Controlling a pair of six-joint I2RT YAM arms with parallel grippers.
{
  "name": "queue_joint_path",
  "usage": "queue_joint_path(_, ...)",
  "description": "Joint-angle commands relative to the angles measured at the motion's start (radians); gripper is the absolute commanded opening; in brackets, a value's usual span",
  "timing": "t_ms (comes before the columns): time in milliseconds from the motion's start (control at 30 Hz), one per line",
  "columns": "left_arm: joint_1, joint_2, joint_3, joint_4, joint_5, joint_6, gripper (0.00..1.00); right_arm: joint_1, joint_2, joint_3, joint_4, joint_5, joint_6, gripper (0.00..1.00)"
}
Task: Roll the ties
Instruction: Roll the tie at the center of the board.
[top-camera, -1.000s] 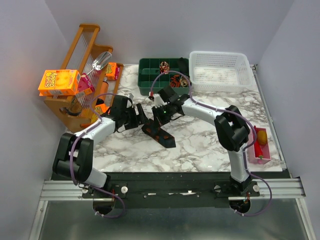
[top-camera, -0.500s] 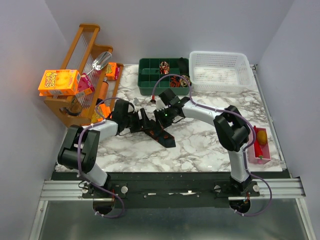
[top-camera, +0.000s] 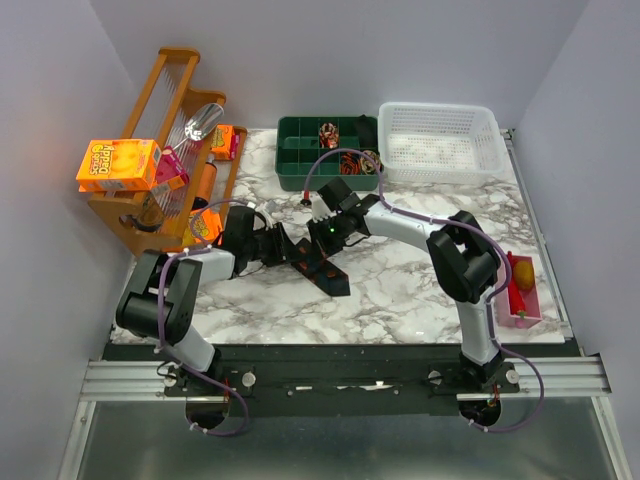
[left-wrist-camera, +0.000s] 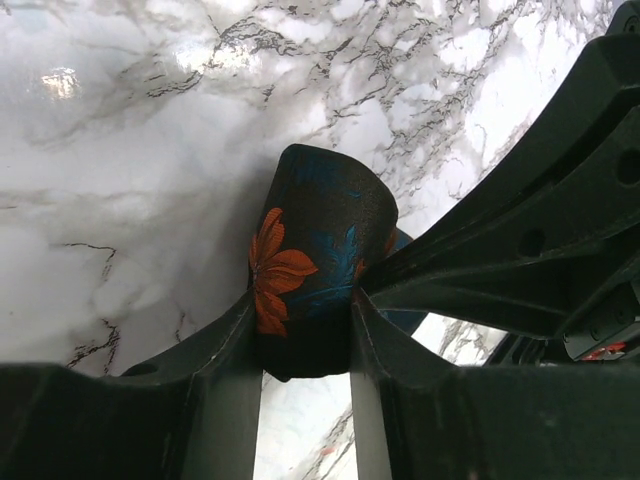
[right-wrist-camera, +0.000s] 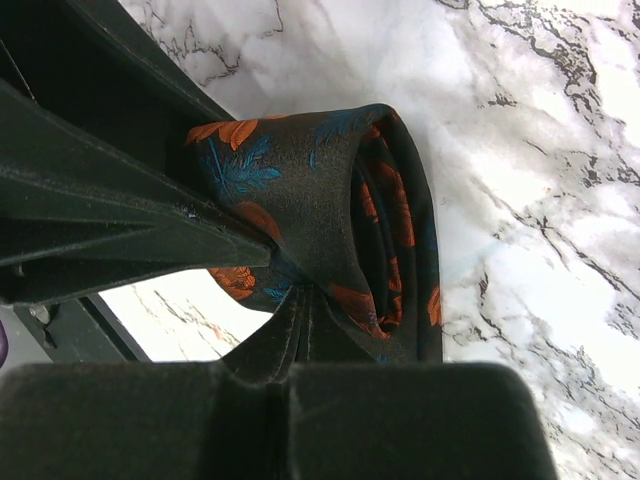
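Since a second ago the left arm has moved its elbow forward and to the right, and the left gripper (top-camera: 288, 248) has slid in against the tie (top-camera: 331, 279), which is about as long as before. The tie lies on the marble table (top-camera: 400, 275), in front of the green tray (top-camera: 300, 150) and well apart from it. Its end facing the tray is wound into a loose roll, and a flat tail runs away from the tray toward the arms' bases. The cloth is dark with orange and blue leaves.

In the left wrist view, the left gripper's fingers (left-wrist-camera: 228, 352) squeeze the roll from both sides. The right gripper (top-camera: 317, 244) meets it from the other side, and in its wrist view its jaws are pinched tight on a fold of the tie beside the spiral.

A finished coil (top-camera: 327, 132) sits in a back compartment of the tray. A tangle of patterned cloth fills a front one, too small to tell more. To the tray's right, just beside it, stands a white basket (top-camera: 440, 170). To its left is a wooden rack (top-camera: 160, 95) with an orange box (top-camera: 118, 165). Far right of the tray, by the table edge, is a pink bin (top-camera: 530, 300).
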Motion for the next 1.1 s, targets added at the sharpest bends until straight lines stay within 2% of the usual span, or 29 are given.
queue_joint_path(0, -0.011, -0.055, 0.033, -0.076, -0.054, 0.036, 0.38, 0.006, -0.005, 0.005, 0.008, 0.003, -0.002, 0.00)
queue_joint_path(167, -0.046, -0.101, 0.103, -0.332, -0.223, 0.123, 0.37, 0.006, -0.042, 0.012, 0.008, 0.014, -0.001, 0.00)
queue_joint_path(367, -0.130, -0.151, 0.182, -0.547, -0.507, 0.157, 0.37, 0.004, -0.093, 0.007, 0.008, 0.041, 0.010, 0.00)
queue_joint_path(767, -0.293, -0.142, 0.229, -0.716, -0.967, 0.094, 0.38, -0.066, -0.172, -0.091, 0.023, 0.088, 0.015, 0.00)
queue_joint_path(867, -0.322, -0.154, 0.249, -0.757, -1.056, 0.071, 0.38, -0.093, -0.186, -0.123, 0.029, 0.097, 0.013, 0.00)
queue_joint_path(1067, -0.342, -0.223, 0.255, -0.799, -1.145, 0.054, 0.39, -0.120, -0.192, -0.157, 0.032, 0.100, 0.009, 0.01)
